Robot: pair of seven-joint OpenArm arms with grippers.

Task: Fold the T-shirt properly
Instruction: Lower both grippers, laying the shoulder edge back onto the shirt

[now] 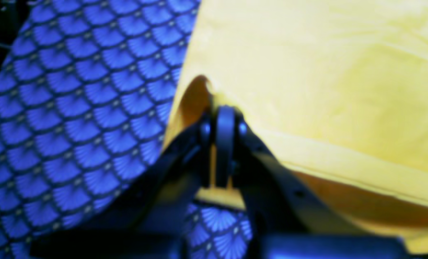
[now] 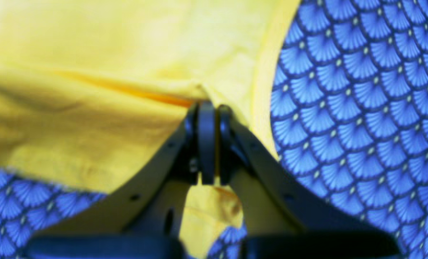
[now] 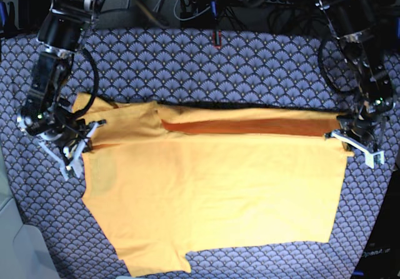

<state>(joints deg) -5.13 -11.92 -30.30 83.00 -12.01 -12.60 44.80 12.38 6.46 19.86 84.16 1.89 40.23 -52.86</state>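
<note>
Both my jaws are pinched tight on cloth: my left gripper (image 1: 224, 118) clamps one edge of the T-shirt (image 3: 212, 191), my right gripper (image 2: 207, 115) the opposite edge. One yellow-orange shirt lies spread across a blue-grey scallop-patterned cloth (image 3: 187, 60) covering the table, its top part folded over. Dark cables (image 3: 187, 7) and equipment crowd the far side behind my two arms.

Black jointed arms, looped black cables, pale claw (image 3: 70, 146) fingers, small screw holes
</note>
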